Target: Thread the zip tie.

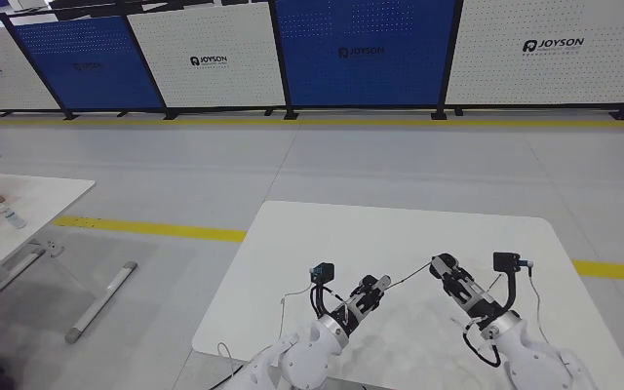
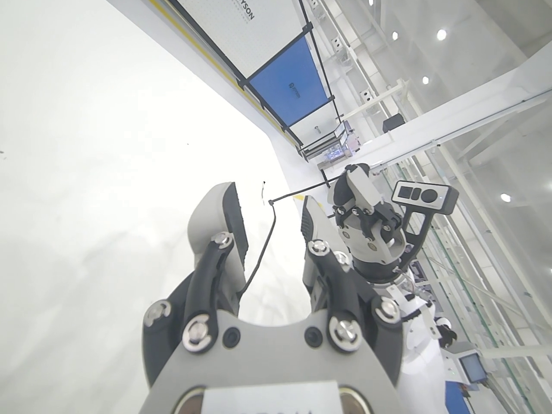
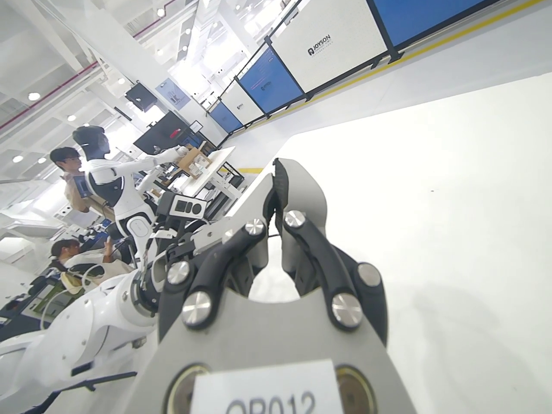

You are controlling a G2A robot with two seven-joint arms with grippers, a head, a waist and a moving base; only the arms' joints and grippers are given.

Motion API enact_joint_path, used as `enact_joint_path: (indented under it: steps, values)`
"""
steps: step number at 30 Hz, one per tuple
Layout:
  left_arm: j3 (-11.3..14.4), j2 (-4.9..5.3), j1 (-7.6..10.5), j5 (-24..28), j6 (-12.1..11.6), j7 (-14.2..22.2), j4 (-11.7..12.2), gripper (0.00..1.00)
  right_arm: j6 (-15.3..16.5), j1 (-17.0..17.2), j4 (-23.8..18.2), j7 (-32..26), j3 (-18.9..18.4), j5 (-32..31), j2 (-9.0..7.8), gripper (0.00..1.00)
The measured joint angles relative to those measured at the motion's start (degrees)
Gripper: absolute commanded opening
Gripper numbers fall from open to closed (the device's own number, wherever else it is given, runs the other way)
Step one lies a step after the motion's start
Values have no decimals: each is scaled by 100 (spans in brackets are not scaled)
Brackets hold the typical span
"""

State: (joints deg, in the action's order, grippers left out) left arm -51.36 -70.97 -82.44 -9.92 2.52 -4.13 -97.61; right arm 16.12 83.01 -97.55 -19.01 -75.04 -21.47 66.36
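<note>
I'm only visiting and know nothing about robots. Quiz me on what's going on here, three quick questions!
1. True or false: the left gripper is clamped shut on the zip tie.
2. Which gripper pinches the zip tie? A) the left gripper B) the right gripper C) neither
3. Fill in: the table under both arms is ____ in colour.

Key: 1 false, its fingers stand apart; 2 B; 3 white.

The zip tie (image 2: pixel 271 203) looked like matt black plastic, the table (image 1: pixel 390 234) smooth and white, the pads (image 2: pixel 237 217) of the left gripper (image 2: pixel 268 193) ribbed and rubbery.
</note>
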Motion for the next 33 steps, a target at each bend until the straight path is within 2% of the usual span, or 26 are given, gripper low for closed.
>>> enact_joint_path:
  steps: [3,12,14,24,29,33]
  values:
    - [-9,-7,-10,-14,8,-6,-1,38,-7,1,-4,21,-4,1,3,0]
    - [52,-35,-35,-152,36,11,15,39,-59,15,0,81,-38,102,13,0]
    - [84,-44,-38,-194,37,15,19,43,-66,12,1,80,-39,111,15,0]
    - [192,-94,3,-240,74,79,48,41,-57,-6,6,29,-15,83,22,0]
    - [270,-141,90,-198,122,67,89,36,-33,-11,6,6,-2,60,25,0]
    - [348,-183,167,-191,172,42,137,36,-9,-5,0,-7,-1,51,25,0]
